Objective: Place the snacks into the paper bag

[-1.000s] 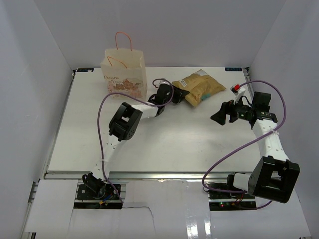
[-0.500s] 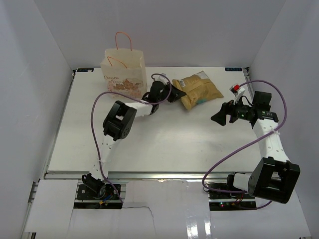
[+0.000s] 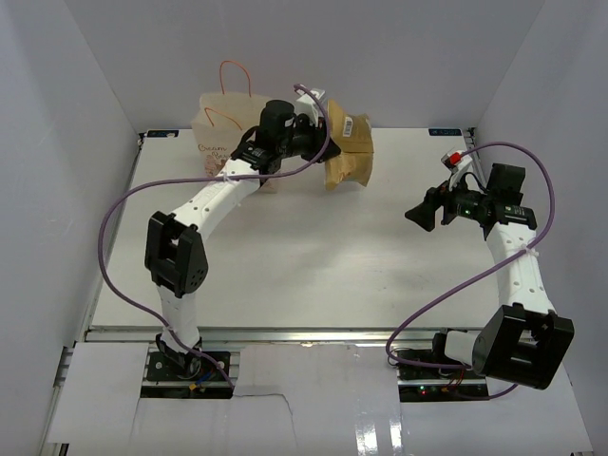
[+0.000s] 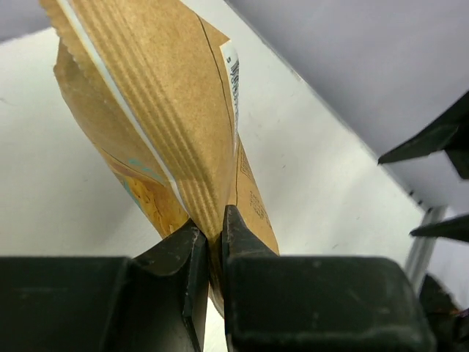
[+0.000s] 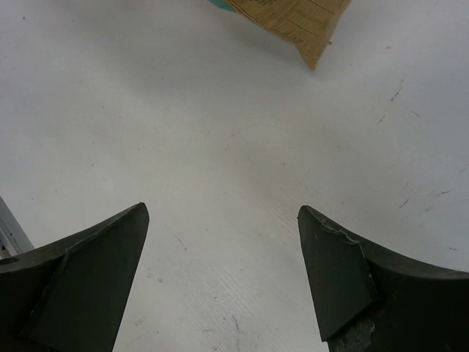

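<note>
White desk (image 3: 313, 266), plain white walls (image 3: 380, 57) around it. left gripper (image 4: 211, 229): jaws almost closed, pinching the ribbed seal edge of the large tan crinkly snack pouch (image 4: 168, 125). Pouch hangs from the jaws just right of the small cream paper gift bag with orange cord handles (image 3: 214, 133), near its top edge. Can't tell if the pouch's low end touches the desk. right gripper (image 5: 222, 211): jaws wide apart, only desk between them, well right of the bag and apart from the pouch.

White arm links (image 3: 214, 195), black joints (image 3: 176, 261), purple cables (image 3: 104, 233), dark wedge-shaped gripper fingers (image 5: 80, 279).
</note>
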Controlling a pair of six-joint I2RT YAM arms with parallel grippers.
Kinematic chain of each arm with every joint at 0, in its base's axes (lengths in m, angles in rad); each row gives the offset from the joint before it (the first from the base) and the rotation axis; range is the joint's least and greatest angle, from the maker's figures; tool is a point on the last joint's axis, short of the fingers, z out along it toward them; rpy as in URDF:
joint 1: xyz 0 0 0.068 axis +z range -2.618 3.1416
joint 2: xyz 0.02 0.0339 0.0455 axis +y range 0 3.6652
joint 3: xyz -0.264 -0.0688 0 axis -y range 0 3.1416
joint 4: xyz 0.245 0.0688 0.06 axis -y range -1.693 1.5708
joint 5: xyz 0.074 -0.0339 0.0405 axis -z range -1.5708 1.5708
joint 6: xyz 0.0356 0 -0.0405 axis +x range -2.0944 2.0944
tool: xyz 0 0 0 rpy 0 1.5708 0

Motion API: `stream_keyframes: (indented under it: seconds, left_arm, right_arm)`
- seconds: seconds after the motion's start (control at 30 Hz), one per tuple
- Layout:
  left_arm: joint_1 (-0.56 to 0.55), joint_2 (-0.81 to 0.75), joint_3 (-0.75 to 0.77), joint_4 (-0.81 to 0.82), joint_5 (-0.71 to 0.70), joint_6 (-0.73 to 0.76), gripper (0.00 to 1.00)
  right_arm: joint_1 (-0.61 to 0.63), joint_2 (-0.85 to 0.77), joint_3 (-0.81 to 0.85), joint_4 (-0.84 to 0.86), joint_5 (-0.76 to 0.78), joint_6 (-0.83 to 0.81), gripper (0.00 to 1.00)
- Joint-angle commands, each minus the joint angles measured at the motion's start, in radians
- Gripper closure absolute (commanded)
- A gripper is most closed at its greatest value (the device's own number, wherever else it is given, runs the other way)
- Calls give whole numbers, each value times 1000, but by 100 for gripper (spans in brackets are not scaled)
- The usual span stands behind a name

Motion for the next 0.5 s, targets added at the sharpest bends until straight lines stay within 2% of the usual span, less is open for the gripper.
stream_keyframes:
  seconds: [0.0,0.03,0.2,0.47]
  left_arm:
    - [3,-115,47,-157,-4,294,100]
    - [2,-127,56,-169,0,377,100]
    - [3,-204,71,-218,65,546,100]
    - [2,-305,138,-271,20,810,100]
  right_arm:
    - [-6,-18,42,3,-27,-18,12]
    - [-6,-18,38,6,-29,-15,12]
    - [-6,-18,32,26,-30,-3,12]
    - [-6,-16,21,32,-32,-5,12]
